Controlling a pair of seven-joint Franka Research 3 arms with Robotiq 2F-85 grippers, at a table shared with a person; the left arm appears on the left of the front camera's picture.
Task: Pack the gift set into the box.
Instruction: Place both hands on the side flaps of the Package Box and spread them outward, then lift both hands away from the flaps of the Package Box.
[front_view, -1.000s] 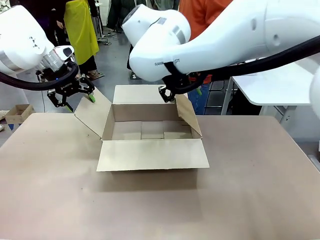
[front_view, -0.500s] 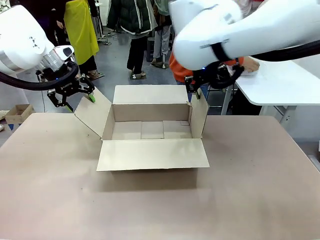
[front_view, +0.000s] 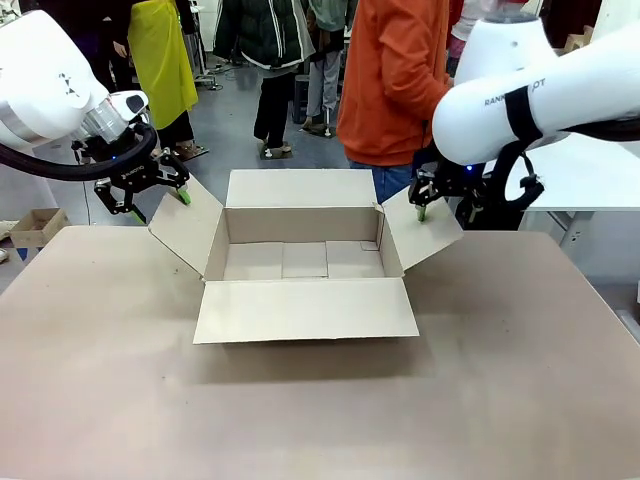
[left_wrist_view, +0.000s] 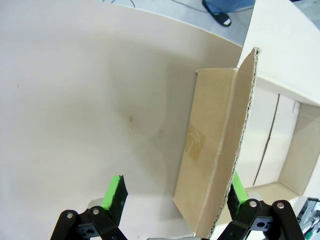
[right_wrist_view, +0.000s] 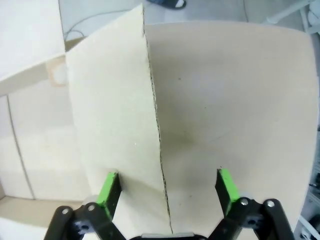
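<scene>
Two white arms flank the large brown corrugated cardboard box (front_view: 300, 262), which I see mid-way across the beige table (front_view: 300, 420) with its four flaps spread. At the box's 9 o'clock my left arm bends down from the upper left. Its black, green-padded left gripper (front_view: 160, 205) is released, fingers wide astride the outward-leaning left flap's edge. At 3 o'clock my right arm reaches in, wrist tipped down. The right gripper (front_view: 445, 212) is likewise released, straddling the right flap's edge. A person in an orange top (front_view: 390, 80) stands at 12 o'clock.

front camera across table (front_view: 500, 380) toward box (front_view: 305, 312), 2 wrist cameras close above its flaps (left_wrist_view: 212, 150)
</scene>
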